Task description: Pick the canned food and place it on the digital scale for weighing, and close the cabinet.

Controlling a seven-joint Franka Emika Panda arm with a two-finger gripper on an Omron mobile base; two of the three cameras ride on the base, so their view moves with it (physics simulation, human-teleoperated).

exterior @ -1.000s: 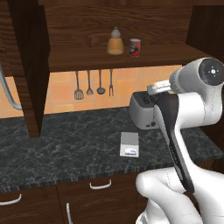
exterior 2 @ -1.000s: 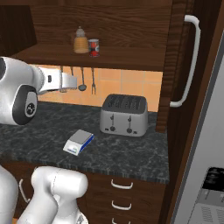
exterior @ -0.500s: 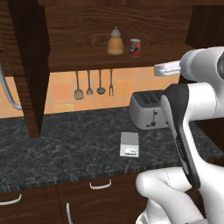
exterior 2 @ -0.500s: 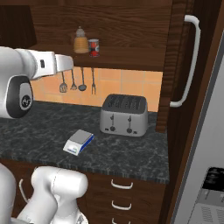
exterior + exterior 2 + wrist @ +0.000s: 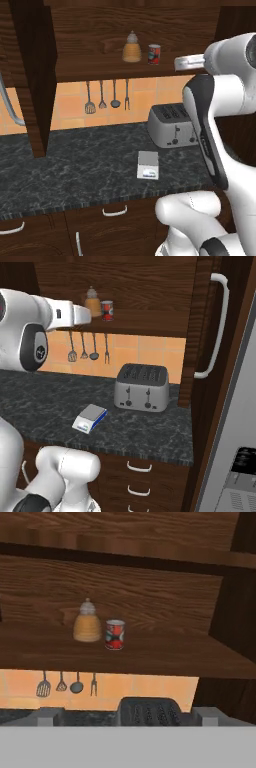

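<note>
The canned food (image 5: 115, 634), a small red-labelled tin, stands upright on the cabinet shelf (image 5: 165, 657) beside a tan bottle (image 5: 87, 622). It also appears as the canned food (image 5: 154, 54) (image 5: 106, 310) in both base views. My gripper (image 5: 128, 717) is open, its fingertips (image 5: 50, 716) far apart with nothing between them. It hovers level with the shelf, short of the tin. The hand (image 5: 182, 62) (image 5: 85, 315) points at the shelf. The digital scale (image 5: 148, 165) (image 5: 90, 418) lies bare on the dark counter below. The cabinet door (image 5: 207, 331) stands open.
A silver toaster (image 5: 170, 125) (image 5: 141, 387) sits on the counter right of the scale. Utensils (image 5: 105, 97) hang on the orange tiled wall. The left cabinet door (image 5: 32, 75) also hangs open. A long bar handle (image 5: 216, 326) sticks out from the right door.
The arm has lifted the hand from above the toaster up to shelf height, closer to the tin. The jaws have spread slightly wider.
</note>
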